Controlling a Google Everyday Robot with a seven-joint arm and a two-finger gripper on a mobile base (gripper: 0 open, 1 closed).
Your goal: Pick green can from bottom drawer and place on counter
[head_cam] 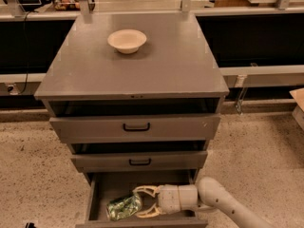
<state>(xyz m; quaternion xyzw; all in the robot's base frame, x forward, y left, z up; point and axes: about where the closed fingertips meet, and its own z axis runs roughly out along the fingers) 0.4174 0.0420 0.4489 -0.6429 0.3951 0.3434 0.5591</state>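
Observation:
The green can is being lifted on its side from the open bottom drawer, near the drawer's front left. My gripper reaches into the drawer from the right on a white arm. Its two cream fingers are around the can, one behind and one in front of its right end. The fingers are closed on the can. The counter is the flat grey cabinet top above.
A cream bowl stands on the counter's back centre. Two grey drawers with black handles sit slightly open above the bottom drawer. Speckled floor lies on both sides of the cabinet.

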